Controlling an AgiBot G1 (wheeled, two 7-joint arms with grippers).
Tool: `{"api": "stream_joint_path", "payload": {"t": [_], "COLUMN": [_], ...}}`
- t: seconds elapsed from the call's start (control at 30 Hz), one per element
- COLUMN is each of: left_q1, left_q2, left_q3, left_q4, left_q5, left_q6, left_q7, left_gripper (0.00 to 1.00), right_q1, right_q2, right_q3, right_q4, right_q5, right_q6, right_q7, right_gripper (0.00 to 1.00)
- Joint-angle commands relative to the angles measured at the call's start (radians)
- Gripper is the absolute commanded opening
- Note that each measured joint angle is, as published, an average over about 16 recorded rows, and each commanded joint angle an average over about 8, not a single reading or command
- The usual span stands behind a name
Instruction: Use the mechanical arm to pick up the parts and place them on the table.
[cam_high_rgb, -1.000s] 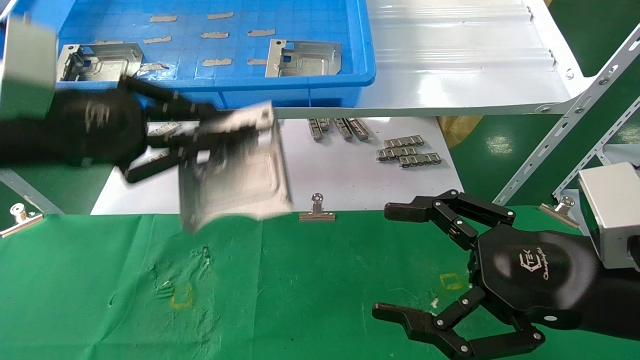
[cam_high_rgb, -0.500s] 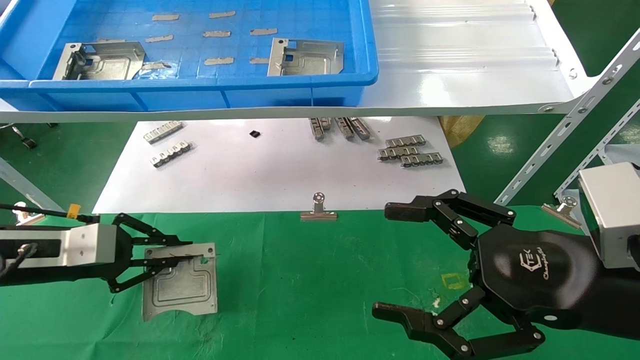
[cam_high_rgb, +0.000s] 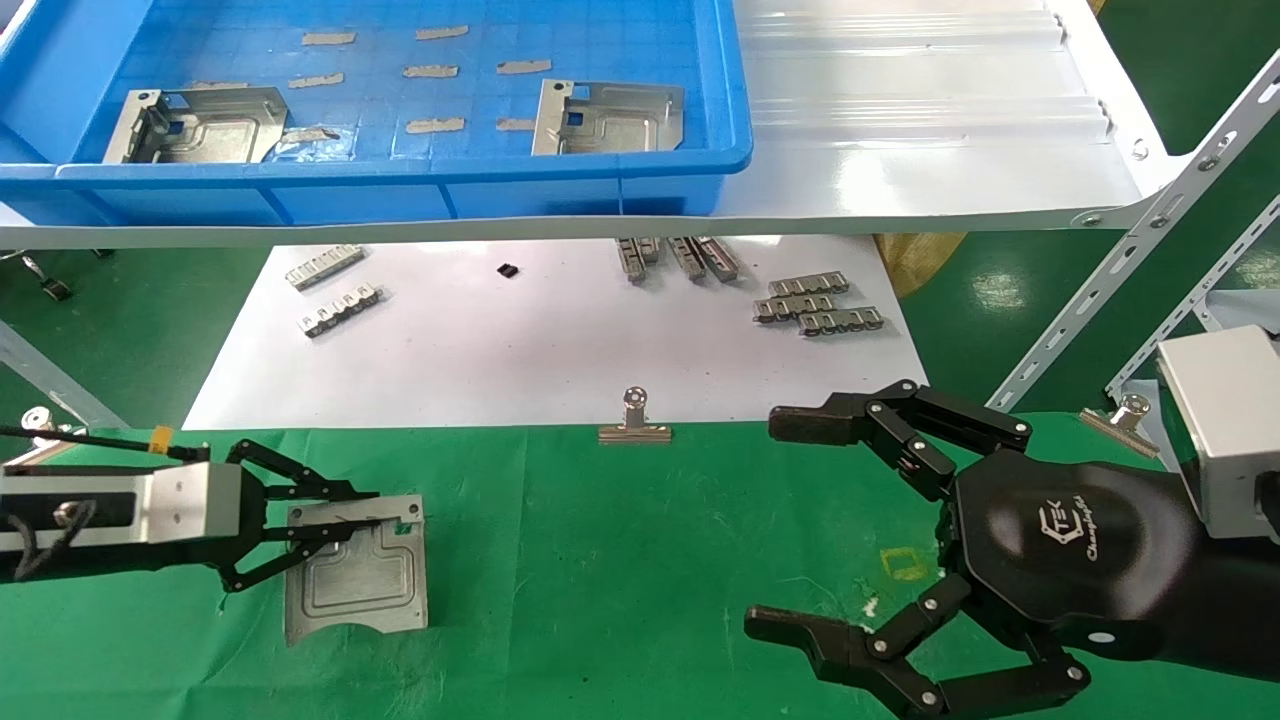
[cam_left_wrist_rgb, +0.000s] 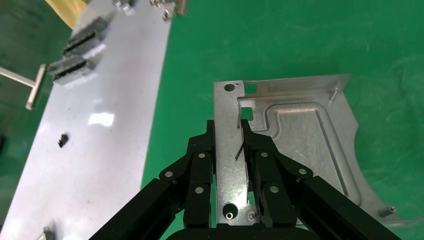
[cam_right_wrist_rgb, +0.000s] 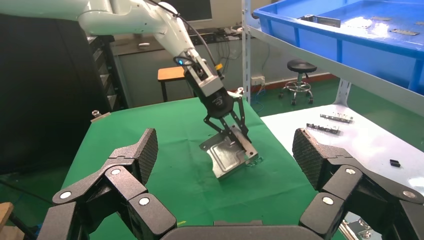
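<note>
One of the parts, a silvery stamped plate, is on the table's green cloth at the near left. In the right wrist view this plate is tilted, with one edge raised. My left gripper is shut on the plate's edge strip, one finger outside the rim and the other against a raised tab. Two more parts lie in the blue bin on the shelf. My right gripper hovers open and empty over the cloth at the right.
A white sheet behind the cloth carries small grey toothed strips. A metal clip pins the cloth's far edge. The glossy white shelf overhangs the sheet, with slanted metal braces at the right.
A second ago the left gripper was carrying the plate down from the bin. It brought it onto the cloth at the near left and has barely shifted since. The right arm has not moved.
</note>
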Motion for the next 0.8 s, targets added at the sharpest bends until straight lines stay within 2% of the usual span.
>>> {"api": "stream_joint_path", "payload": {"t": [0.03,0.5,0.6,0.8], "left_q1": [-0.006,-0.057,-0.066,-0.066], "left_q2": [0.009,0.038,0.036,0.029], "left_q3": [0.008,0.014,0.006,-0.028], "left_q4": [0.014,0.110,0.126,0.171], "left_q5": [0.013,0.023,0.008,-0.053], "left_q6": [-0.004,0.012,0.032,0.050], "left_q7": [0.031,0.065,0.036,-0.093], "left_gripper": [1.00,1.00,1.00,1.00], "right_q1": [0.000,0.000,0.000,0.000], "right_q2": [0.000,0.000,0.000,0.000], "right_q3": [0.000,0.000,0.000,0.000], "right_q4": [0.000,0.000,0.000,0.000], "right_q5": [0.000,0.000,0.000,0.000], "right_q6": [0.000,0.000,0.000,0.000], "right_q7": [0.000,0.000,0.000,0.000], "right_gripper": [1.00,1.00,1.00,1.00]}}
